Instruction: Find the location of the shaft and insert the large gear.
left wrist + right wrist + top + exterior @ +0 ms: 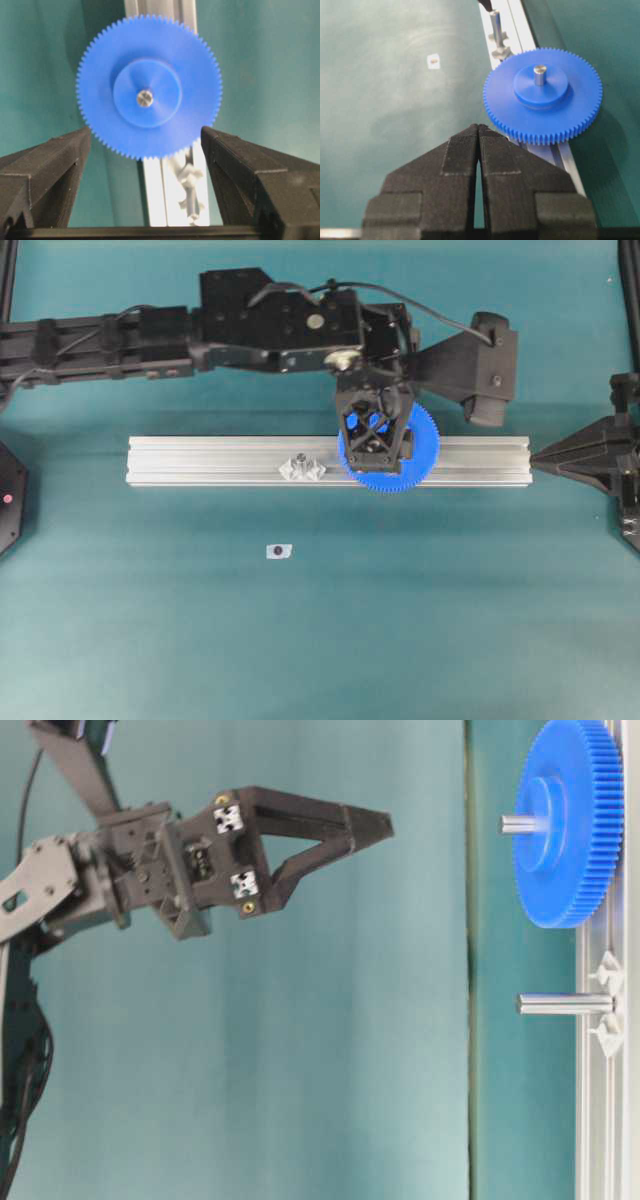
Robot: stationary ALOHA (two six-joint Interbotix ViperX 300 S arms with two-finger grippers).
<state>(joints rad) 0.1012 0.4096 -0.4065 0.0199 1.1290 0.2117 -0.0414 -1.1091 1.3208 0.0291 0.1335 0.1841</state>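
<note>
The large gear (415, 465), a bright-blue toothed disc, lies flat on the aluminium rail (200, 460). It sits on the shaft (539, 74), whose silvery tip pokes up through the hub (145, 98). My left gripper (378, 445) hangs straight above the gear (570, 820), well clear of it in the table-level view (385, 823). Its fingers (60, 160) stand wide apart and hold nothing. My right gripper (478, 126) is shut and empty, off the rail's right end (535, 453), pointing at the gear (542, 95).
A second upright peg (300, 462) with clear brackets stands on the rail left of the gear (565, 1004). A small clear piece with a dark centre (279, 551) lies on the teal table in front of the rail.
</note>
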